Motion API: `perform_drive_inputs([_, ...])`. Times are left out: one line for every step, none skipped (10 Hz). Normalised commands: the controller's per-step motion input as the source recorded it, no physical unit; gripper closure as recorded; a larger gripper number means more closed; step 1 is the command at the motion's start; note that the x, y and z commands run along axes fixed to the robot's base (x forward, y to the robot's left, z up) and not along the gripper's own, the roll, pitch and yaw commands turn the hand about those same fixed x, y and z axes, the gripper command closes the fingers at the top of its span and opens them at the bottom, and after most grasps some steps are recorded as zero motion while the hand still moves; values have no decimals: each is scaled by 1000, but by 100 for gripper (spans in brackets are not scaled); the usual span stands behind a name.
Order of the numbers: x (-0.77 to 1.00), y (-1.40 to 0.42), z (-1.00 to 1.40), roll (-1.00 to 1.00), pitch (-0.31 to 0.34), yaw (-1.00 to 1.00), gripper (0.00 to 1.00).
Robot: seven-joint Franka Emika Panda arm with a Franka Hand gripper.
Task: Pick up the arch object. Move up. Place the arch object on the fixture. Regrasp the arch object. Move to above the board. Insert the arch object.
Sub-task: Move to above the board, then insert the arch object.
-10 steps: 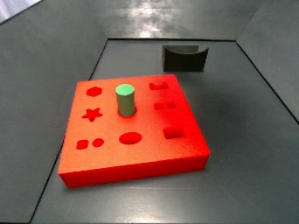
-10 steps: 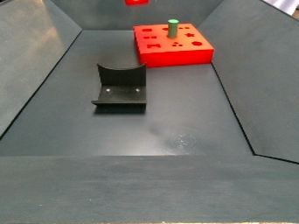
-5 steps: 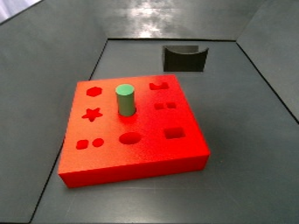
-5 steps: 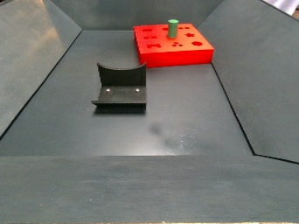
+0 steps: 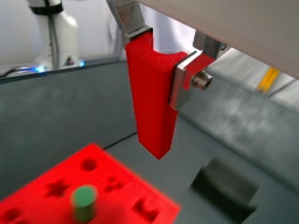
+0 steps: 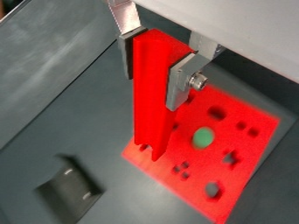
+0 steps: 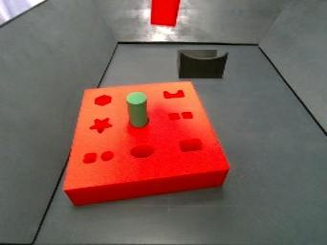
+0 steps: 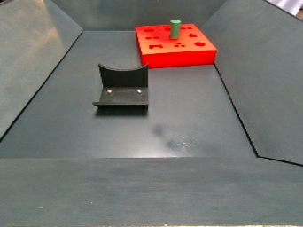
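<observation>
Both wrist views showed the gripper (image 5: 162, 54) clamped on the arch object (image 5: 152, 101), its flat silver fingers (image 5: 191, 79) pressed against the red bar's sides, the bar hanging upright with its lower end free in the air. Below it lay the board (image 6: 216, 144), with the green peg (image 6: 204, 136) standing upright in one cutout. A side view caught only the bar's lower end (image 7: 165, 11) at the frame's upper edge, high above the floor and well apart from the board (image 7: 141, 144) and the fixture (image 7: 202, 63). The fixture (image 8: 122, 87) stood alone on the dark floor (image 8: 154, 124), well apart from the board (image 8: 175, 46) near the far wall, with open floor around both.
</observation>
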Motion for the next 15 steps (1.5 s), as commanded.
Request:
perform_drive_inputs([-99, -10, 4, -1000, -113, -77, 100])
perform_drive_inputs([-89, 8, -1, -1000, -123, -79, 100])
perform_drive_inputs([-74, 21, 2, -659, -100, -43, 100])
perform_drive_inputs([-65, 20, 0, -520, -87, -37, 100])
perform_drive_inputs([-46, 14, -1, -309, -57, -23, 100])
perform_drive_inputs([-33, 16, 0, -213, -39, -17, 100])
perform_drive_inputs([0, 31, -60, -61, 0, 0, 100])
perform_drive_inputs([0, -9, -86, -9, -53, 0, 100])
perform_drive_inputs([223, 551, -760, 83, -110, 389, 100])
perform_drive_inputs([377, 574, -1000, 31, -44, 371, 100])
perform_drive_inputs([391, 643, -971, 0, -20, 331, 100])
perform_drive_inputs([343, 491, -834, -109, -7, 203, 100])
perform_drive_inputs([383, 331, -794, -169, 0, 117, 100])
perform_drive_inputs([300, 183, -800, -90, -14, 120, 100])
perform_drive_inputs([186, 63, -743, -66, -77, 154, 100])
